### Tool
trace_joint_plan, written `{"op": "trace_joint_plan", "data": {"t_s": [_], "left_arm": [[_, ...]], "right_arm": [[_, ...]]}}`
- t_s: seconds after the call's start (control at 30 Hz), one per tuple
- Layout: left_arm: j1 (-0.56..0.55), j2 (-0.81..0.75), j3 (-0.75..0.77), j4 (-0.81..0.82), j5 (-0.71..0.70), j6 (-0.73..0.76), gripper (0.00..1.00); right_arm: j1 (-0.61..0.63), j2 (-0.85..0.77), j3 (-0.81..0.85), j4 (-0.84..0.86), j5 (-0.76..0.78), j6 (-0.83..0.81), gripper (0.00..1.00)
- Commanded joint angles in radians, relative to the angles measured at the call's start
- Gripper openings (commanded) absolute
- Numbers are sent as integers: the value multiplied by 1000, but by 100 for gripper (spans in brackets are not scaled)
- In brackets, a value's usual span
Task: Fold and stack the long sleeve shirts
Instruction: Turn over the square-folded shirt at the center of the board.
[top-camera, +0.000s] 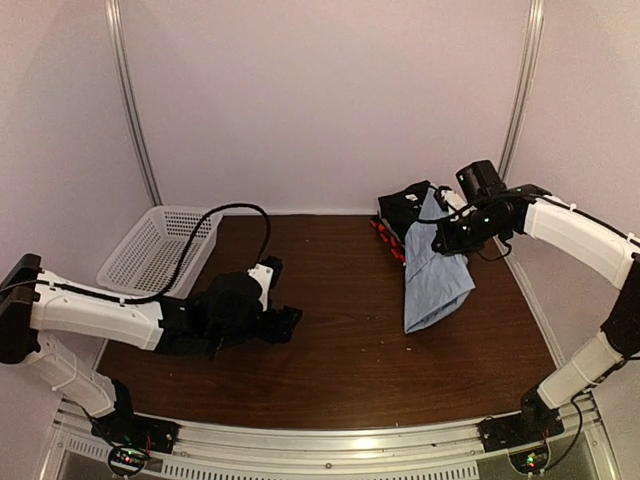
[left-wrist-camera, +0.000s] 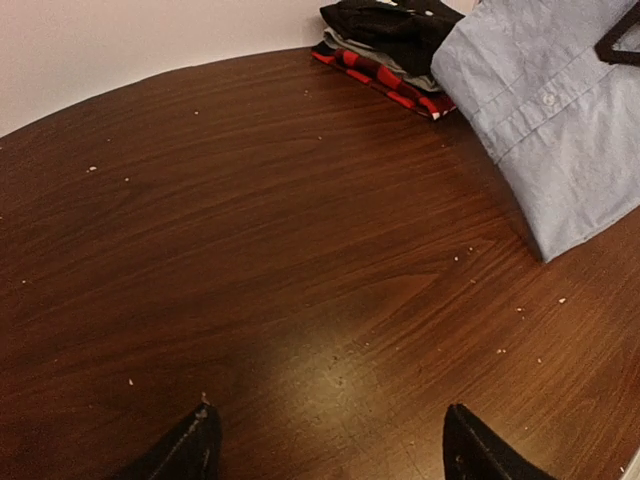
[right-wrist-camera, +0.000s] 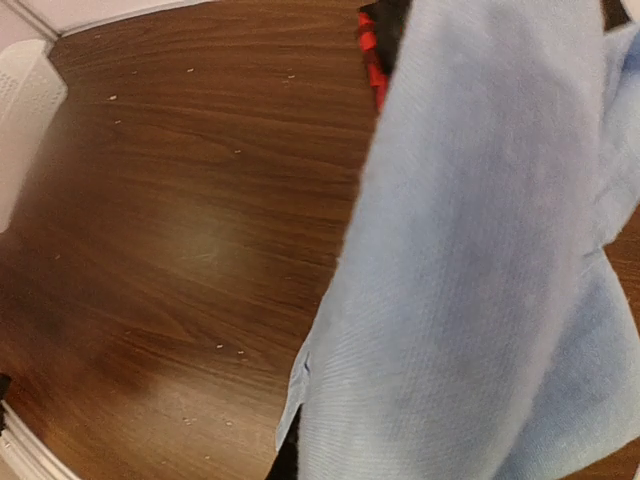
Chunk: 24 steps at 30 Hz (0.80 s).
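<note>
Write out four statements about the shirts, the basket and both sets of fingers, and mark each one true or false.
1. The right fingers are shut on the light blue shirt. True.
2. The left fingers grip a folded shirt. False: they stand open with nothing between them, over the bare table.
3. The light blue shirt lies in the white mesh basket. False: it hangs from the right fingers at the right side, beside the folded stack, while the basket sits at the far left.
4. In the folded stack, the black shirt is on top and the red-plaid shirt at the bottom. True.
</note>
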<state>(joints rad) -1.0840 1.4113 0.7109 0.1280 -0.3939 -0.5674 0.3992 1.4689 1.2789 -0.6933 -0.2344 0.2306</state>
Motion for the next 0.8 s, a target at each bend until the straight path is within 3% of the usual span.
{"op": "trace_joint_plan", "data": {"t_s": [0.0, 0.23, 0.37, 0.57, 0.77], "left_arm": [[2, -19, 57, -101, -130, 11, 78], [22, 1, 96, -199, -155, -14, 79], [30, -4, 95, -211, -162, -19, 80], [65, -11, 100, -253, -175, -25, 80], [127, -48, 103, -354, -190, -70, 80]], "right_arm": [[4, -3, 130, -285, 442, -30, 0], [50, 79, 257, -462, 675, 12, 0], [154, 146, 326, -557, 749, 41, 0], [392, 283, 340, -605, 728, 131, 1], [618, 503, 380, -516, 638, 191, 13]]}}
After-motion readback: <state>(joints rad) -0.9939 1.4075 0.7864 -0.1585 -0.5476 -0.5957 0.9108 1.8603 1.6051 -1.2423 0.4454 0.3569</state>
